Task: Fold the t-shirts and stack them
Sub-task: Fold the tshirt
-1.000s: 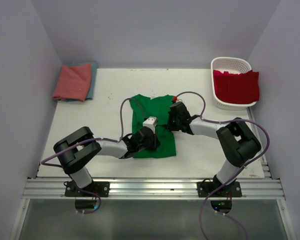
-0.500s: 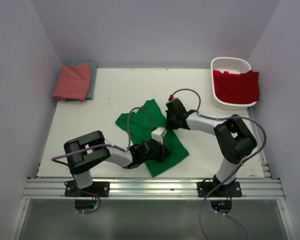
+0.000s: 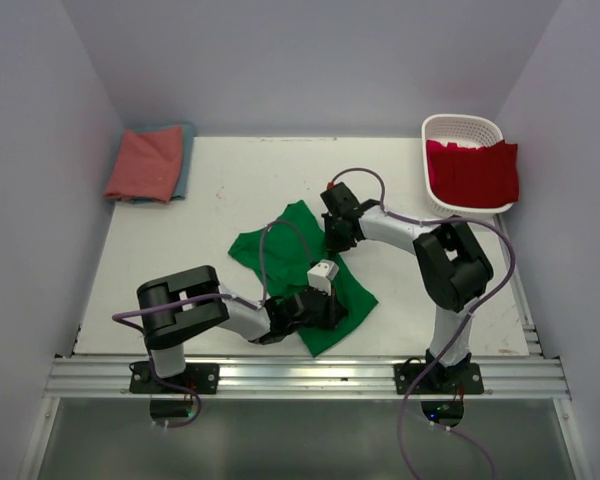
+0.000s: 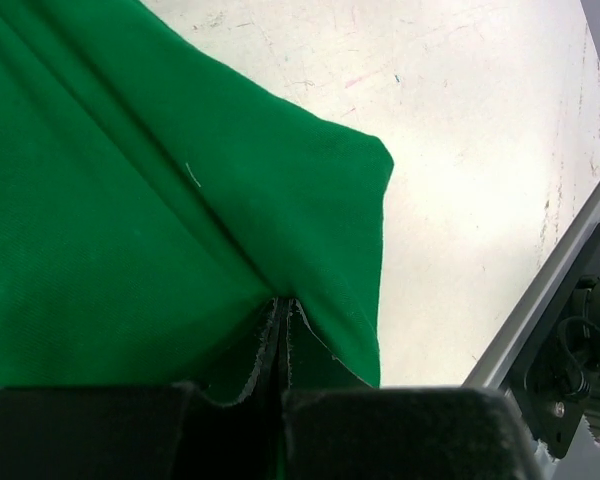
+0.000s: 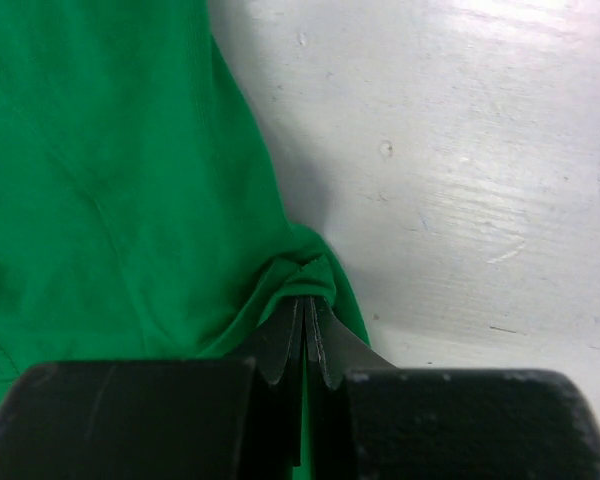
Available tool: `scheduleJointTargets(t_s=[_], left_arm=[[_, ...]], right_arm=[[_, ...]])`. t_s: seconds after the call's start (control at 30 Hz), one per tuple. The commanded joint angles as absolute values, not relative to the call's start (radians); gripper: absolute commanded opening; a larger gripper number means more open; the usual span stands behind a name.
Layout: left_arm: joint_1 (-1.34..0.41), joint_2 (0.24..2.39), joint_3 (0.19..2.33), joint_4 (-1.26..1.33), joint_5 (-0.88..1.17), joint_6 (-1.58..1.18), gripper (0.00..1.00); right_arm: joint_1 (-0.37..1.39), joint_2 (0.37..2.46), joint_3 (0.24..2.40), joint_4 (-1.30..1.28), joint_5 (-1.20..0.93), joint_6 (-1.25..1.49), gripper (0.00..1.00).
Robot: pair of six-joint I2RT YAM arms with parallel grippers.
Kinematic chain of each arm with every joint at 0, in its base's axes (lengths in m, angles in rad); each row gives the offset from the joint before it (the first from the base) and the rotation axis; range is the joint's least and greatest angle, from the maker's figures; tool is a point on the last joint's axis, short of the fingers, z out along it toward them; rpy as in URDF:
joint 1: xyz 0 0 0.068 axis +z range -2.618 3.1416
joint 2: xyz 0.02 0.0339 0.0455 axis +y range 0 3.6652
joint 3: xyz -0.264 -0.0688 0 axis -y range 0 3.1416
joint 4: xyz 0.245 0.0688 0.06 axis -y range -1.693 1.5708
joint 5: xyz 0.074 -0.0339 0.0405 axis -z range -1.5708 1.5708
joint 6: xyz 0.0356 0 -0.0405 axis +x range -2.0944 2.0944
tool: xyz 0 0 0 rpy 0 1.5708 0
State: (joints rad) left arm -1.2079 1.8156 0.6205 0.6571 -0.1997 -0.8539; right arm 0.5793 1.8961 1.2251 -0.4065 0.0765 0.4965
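Where the green t-shirt [image 3: 285, 250] lies: near the middle of the table, a little toward the near side, rumpled and set crooked, one corner pointing to the far wall and another to the near edge.
Green t-shirt, left wrist view [image 4: 130, 200]: cloth fills the left of the picture, with a rounded corner resting on the bare top and a ridge drawn up toward the fingers.
Green t-shirt, right wrist view [image 5: 110, 150]: cloth fills the left, its edge gathered into a small tuck.
Left gripper [image 3: 332, 312] [image 4: 282, 310]: at the shirt's near-right part, jaws pressed together, pinching a fold of the green cloth.
Right gripper [image 3: 332, 238] [image 5: 305, 305]: at the shirt's far-right edge, jaws pressed together on the bunched tuck.
Purple cable [image 3: 270, 235]: loops over the green t-shirt.
Salmon-pink t-shirt [image 3: 145, 165]: folded, far-left corner, lying on the teal-blue one.
Teal-blue t-shirt [image 3: 186, 160]: folded, underneath, showing along the far and right edges.
Red t-shirt [image 3: 475, 172]: in the basket, draped over its right rim.
White lattice basket [image 3: 460, 125]: far-right corner.
Table [image 3: 210, 205]: white, scuffed.
Aluminium rail [image 3: 310, 375]: near edge, carrying both arm bases.
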Motion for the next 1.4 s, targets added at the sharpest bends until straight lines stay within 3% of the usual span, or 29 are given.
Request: scheduleJointTargets(t_s=[0.0,0.37,0.63,0.9,1.07,1.37], left_arm=[[-1.301,1.907,0.56,0.342,-0.014,-0.862,0.0],[-1.327,1.919,0.577,0.35,-0.005,-0.859,0.0],[-1.338,1.91,0.583,0.337,-0.005,-0.854,0.0],[-1.338,1.847,0.578,0.31,-0.046,-0.828,0.0],[-1.324,1.775,0.624,0.166,-0.129,-0.756,0.0],[-1.043,1.573,0.607,0.106,-0.115,-0.626,0.0]], right_arm=[[0.545,1.988,1.343,-0.232,0.103,0.472,0.0],[0.499,2.075,1.517,-0.153,-0.055,0.465,0.0],[0.448,2.034,1.588,-0.107,-0.017,0.446,0.0],[0.446,1.697,1.285,-0.112,0.139,0.417,0.0],[0.459,1.441,1.102,-0.205,0.176,0.442,0.0],[0.482,1.089,0.81,-0.346,0.169,0.482,0.0]])
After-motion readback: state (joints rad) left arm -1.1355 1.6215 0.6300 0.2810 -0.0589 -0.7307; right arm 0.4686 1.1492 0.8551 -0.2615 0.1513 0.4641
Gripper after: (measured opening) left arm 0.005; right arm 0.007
